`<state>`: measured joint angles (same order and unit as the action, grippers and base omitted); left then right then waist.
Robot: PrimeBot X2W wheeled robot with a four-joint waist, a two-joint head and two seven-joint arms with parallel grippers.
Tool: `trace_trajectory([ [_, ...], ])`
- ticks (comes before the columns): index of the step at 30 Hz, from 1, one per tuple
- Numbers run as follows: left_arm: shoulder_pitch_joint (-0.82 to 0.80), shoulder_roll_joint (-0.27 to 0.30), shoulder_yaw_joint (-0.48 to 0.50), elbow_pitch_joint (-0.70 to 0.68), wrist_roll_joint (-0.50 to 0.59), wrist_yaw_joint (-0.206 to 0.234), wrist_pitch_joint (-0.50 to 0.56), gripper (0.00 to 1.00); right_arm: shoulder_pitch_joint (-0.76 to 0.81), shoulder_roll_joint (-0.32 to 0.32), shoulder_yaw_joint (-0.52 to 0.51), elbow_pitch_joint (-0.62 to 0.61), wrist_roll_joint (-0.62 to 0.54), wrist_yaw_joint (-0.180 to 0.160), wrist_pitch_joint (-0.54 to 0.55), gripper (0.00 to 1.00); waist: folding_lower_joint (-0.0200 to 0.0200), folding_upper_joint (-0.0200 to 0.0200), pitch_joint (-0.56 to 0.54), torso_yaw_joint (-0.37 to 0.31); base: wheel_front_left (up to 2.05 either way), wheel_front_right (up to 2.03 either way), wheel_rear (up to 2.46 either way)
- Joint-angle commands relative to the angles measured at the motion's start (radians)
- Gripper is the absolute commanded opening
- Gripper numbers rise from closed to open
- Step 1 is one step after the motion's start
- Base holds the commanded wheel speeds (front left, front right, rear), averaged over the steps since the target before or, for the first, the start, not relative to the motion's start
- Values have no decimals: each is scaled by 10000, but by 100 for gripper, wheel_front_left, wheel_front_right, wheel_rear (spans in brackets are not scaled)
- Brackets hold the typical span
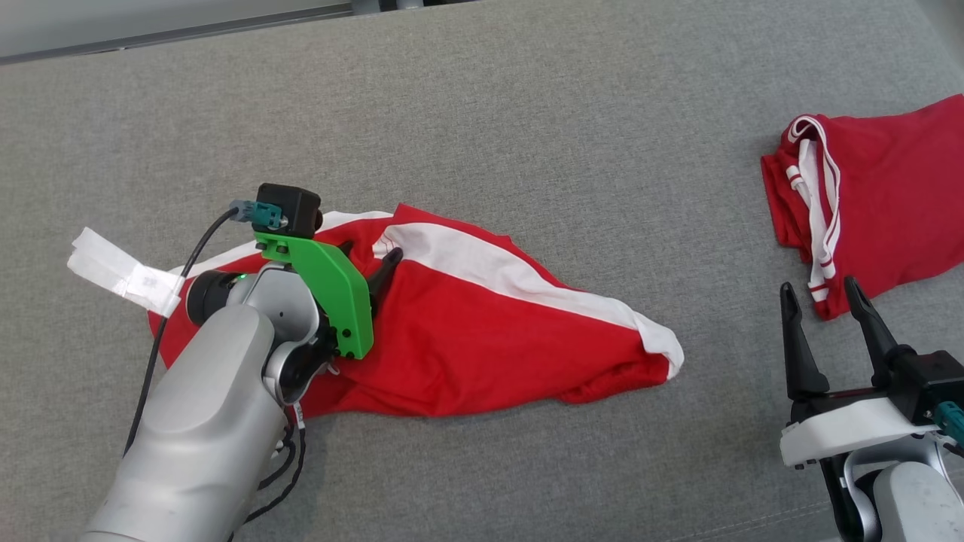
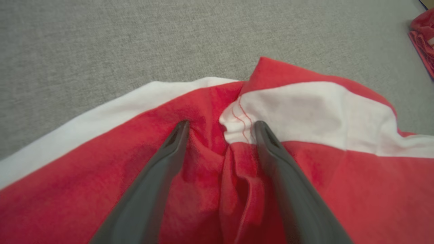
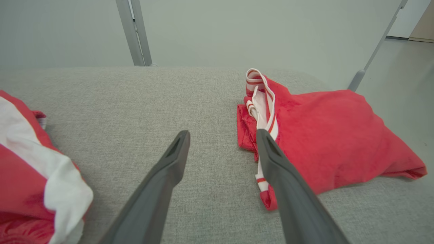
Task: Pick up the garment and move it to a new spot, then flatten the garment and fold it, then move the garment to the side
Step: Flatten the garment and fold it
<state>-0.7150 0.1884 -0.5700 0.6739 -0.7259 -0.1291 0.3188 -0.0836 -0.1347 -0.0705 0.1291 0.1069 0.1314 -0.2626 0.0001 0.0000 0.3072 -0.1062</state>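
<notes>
A red garment (image 1: 489, 331) with a broad white stripe lies crumpled on the grey fabric surface (image 1: 527, 113), left of centre. My left gripper (image 1: 370, 252) is down on its upper left part. In the left wrist view the left gripper (image 2: 221, 125) stands open, both fingertips touching the garment (image 2: 101, 162), with a bunched fold and a stitched seam between them. My right gripper (image 1: 819, 290) hovers open and empty at the lower right. The right wrist view has the right gripper (image 3: 222, 134) over bare surface, with the garment's white-tipped end (image 3: 20, 183) at its left.
A second red garment (image 1: 889, 188) with a red-and-white striped band lies at the right edge, just beyond my right gripper's fingers (image 3: 268, 149). A white strip (image 1: 120, 275) lies at the first garment's left end. The surface's far edge (image 1: 188, 34) runs along the top.
</notes>
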Motion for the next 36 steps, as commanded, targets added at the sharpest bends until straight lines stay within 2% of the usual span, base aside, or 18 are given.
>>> trace_trajectory([
  [1,-117,128,-124,108,-68,-30,7,100,7,39,-22,-20,2,-15,-27,100,-1,0,56,-115,0,0,0],
  [12,-333,197,-693,218,-80,-27,-741,100,135,62,-96,60,-24,-15,-27,100,-1,0,-297,92,0,0,0],
  [21,-356,-65,-1115,-222,-107,-28,-568,100,103,79,-52,32,5,-15,-27,100,-1,0,-258,242,0,0,0],
  [36,-795,-110,-1026,894,-373,-1,-762,99,82,28,61,161,74,-15,-27,100,-1,0,-198,-72,0,0,0],
])
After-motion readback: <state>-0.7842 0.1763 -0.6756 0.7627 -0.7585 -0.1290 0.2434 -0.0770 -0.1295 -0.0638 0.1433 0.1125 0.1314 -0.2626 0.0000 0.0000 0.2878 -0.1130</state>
